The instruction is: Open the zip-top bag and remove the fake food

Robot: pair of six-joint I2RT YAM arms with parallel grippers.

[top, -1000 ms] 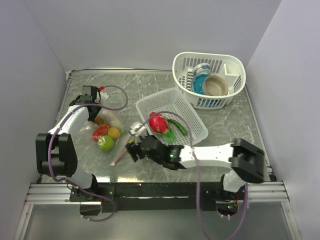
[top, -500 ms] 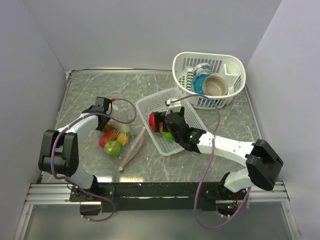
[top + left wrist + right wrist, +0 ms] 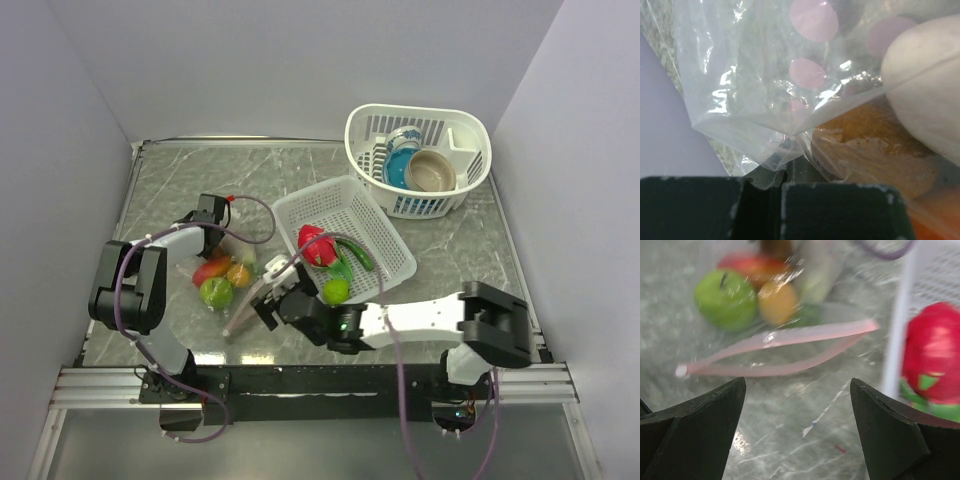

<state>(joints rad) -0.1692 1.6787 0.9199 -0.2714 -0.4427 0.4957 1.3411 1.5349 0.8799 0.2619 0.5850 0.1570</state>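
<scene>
The zip-top bag [image 3: 228, 270] lies left of centre, its pinkish zip strip [image 3: 250, 302] gaping open toward my right gripper. Inside it are a green fruit [image 3: 214, 292], an orange one [image 3: 239, 275] and a red one [image 3: 208, 270]. My left gripper [image 3: 214, 214] is shut on the bag's far closed edge, and the left wrist view shows the plastic [image 3: 765, 100] pinched at the gripper [image 3: 783, 172]. My right gripper [image 3: 267, 302] is open and empty just in front of the zip strip [image 3: 780, 345]. The green fruit [image 3: 726, 297] and orange fruit [image 3: 775, 302] lie beyond it.
A flat white basket [image 3: 385, 235] right of the bag holds a red-pink fruit [image 3: 315, 243], a green vegetable [image 3: 356, 253] and a yellow-green fruit [image 3: 335, 290]. A round white basket [image 3: 420, 205] at the back right holds a tan bowl [image 3: 432, 170] and a blue cup [image 3: 402, 160].
My right gripper went from the bag's mouth to the flat basket and came back to the mouth, now empty. A yellow-green fruit now lies in the basket. My left gripper shifted right with the bag.
</scene>
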